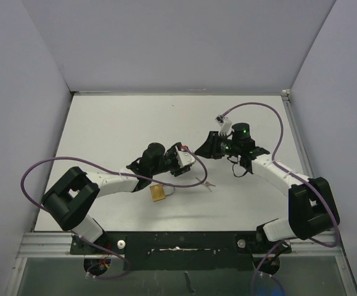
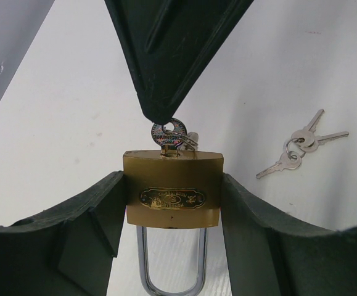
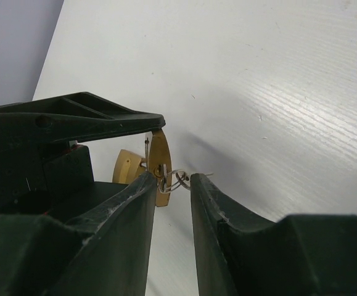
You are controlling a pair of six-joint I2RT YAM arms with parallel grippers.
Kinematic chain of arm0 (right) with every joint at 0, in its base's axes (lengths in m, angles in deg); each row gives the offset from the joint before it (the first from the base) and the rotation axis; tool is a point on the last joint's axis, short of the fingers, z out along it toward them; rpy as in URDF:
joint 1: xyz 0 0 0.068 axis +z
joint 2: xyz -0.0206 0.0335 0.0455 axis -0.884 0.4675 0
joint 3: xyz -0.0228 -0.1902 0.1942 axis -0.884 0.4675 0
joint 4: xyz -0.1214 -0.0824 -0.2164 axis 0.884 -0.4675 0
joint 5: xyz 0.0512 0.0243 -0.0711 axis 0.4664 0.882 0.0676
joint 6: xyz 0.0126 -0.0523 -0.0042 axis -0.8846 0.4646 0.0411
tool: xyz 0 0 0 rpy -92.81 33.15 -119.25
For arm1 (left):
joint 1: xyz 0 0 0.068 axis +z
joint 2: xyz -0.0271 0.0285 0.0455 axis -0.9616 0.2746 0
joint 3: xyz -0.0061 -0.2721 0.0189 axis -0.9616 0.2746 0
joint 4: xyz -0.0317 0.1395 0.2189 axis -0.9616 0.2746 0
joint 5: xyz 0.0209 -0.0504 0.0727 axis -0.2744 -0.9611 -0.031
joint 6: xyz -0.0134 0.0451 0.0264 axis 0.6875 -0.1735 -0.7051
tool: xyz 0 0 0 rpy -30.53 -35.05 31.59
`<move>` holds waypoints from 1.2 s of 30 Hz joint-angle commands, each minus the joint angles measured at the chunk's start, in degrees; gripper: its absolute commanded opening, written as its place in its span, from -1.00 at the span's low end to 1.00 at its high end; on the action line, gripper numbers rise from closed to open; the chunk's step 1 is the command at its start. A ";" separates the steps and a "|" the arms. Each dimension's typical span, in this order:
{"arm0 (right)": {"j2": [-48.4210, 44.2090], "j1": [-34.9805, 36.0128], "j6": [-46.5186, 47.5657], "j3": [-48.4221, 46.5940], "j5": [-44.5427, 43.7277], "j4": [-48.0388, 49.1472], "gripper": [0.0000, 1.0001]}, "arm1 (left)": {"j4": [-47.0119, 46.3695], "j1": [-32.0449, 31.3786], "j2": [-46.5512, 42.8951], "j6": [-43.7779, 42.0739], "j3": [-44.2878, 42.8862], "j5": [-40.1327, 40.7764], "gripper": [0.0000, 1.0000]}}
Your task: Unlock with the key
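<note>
Brass padlock [image 2: 172, 188] is clamped steady by the left gripper [image 2: 172, 206] so that the inserted key [image 2: 169, 137], flanked by the narrowly parted right gripper [image 3: 173, 179], can be turned.

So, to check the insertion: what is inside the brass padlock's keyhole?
A small silver key sits in the brass padlock. Only its round head shows; the blade is hidden inside the lock body.
</note>
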 commanded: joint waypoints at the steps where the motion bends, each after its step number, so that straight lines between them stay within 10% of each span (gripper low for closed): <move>1: 0.74 0.48 -0.54 -1.04 1.59 4.27 -0.41 | -6.19 -0.29 -2.61 0.41 -2.89 -1.43 -1.00; 36: 4.16 2.06 -1.86 -1.78 3.53 6.97 -1.00 | -7.88 -0.34 -1.62 2.87 -5.36 -2.36 -1.00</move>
